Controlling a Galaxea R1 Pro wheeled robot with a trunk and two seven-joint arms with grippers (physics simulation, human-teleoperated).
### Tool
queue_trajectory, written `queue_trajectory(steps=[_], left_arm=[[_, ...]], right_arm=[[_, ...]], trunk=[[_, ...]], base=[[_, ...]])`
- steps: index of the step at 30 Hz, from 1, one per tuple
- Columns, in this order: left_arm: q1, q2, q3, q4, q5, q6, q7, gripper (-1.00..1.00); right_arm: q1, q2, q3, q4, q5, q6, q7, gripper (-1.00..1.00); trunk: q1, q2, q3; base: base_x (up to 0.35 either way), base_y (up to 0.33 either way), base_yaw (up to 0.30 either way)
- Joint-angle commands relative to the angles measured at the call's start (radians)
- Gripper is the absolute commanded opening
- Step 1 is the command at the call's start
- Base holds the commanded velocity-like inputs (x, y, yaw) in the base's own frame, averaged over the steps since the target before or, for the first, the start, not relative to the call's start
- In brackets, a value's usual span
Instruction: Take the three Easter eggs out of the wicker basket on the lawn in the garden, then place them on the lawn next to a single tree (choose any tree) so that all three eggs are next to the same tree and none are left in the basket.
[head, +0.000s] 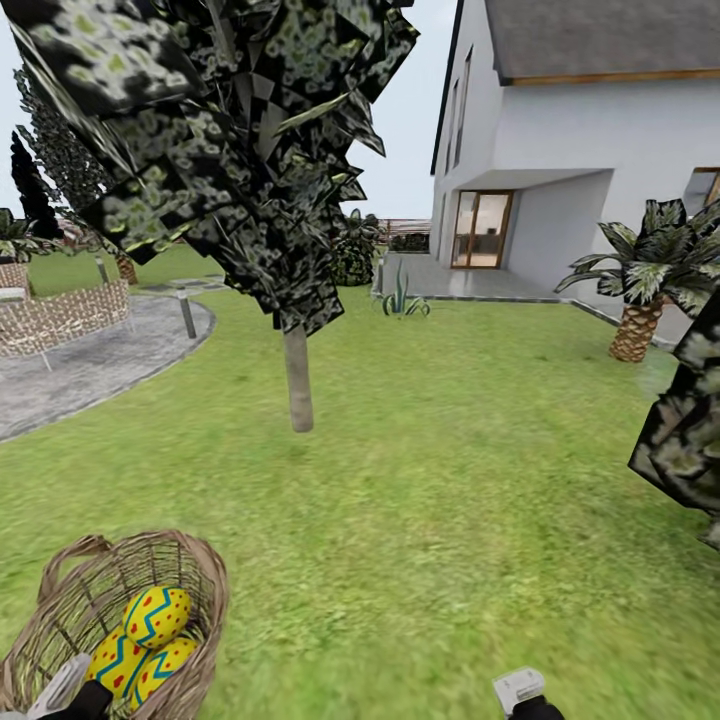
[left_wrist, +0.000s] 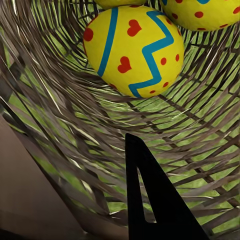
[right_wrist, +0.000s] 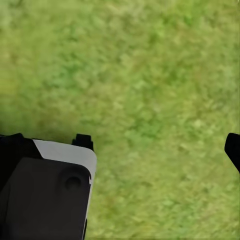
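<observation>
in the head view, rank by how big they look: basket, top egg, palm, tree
1. tree, largest
2. basket
3. palm, though it stands much farther off, so its true size is unsure
4. top egg, smallest

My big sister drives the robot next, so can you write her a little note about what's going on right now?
Left gripper: inside the wicker basket, near the eggs; whether it's holding anything is unclear.
Right gripper: open, empty, over the lawn.
All three Easter eggs sit in the basket.
Done: no egg is out.
Left: lift each egg out and lay all three beside one tree, perhaps the one straight ahead.
</observation>
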Motion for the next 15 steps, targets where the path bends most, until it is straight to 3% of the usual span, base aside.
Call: queue_trajectory(steps=[1, 4, 8, 15], left_arm=[[-0.001, 0.001, 0.002, -0.001, 0.018, 0.004, 0.008, -1.0], [-0.001, 0.001, 0.002, -0.001, 0.018, 0.003, 0.008, -1.0], [-0.001, 0.0, 0.002, -0.001, 0.018, 0.003, 0.008, -1.0], [-0.001, -0.002, 0.001, -0.001, 0.018, 0.002, 0.008, -1.0]], right_arm=[[-0.001, -0.001, 0.004, -0.002, 0.007, 0.006, 0.0, 1.0], [-0.001, -0.003, 0.002, -0.004, 0.006, 0.006, 0.0, 1.0], [-0.001, -0.004, 0.002, -0.006, 0.005, 0.006, 0.0, 1.0], [-0.001, -0.002, 0.002, -0.005, 0.006, 0.006, 0.0, 1.0]], trunk=[[0.001, -0.002, -0.002], [0.001, -0.002, -0.002], [0.001, -0.002, -0.003], [0.001, -0.002, -0.003]], base=[[0.323, 0.141, 0.0], [0.324, 0.14, -0.049], [0.325, 0.136, -0.235], [0.329, 0.106, -0.013]])
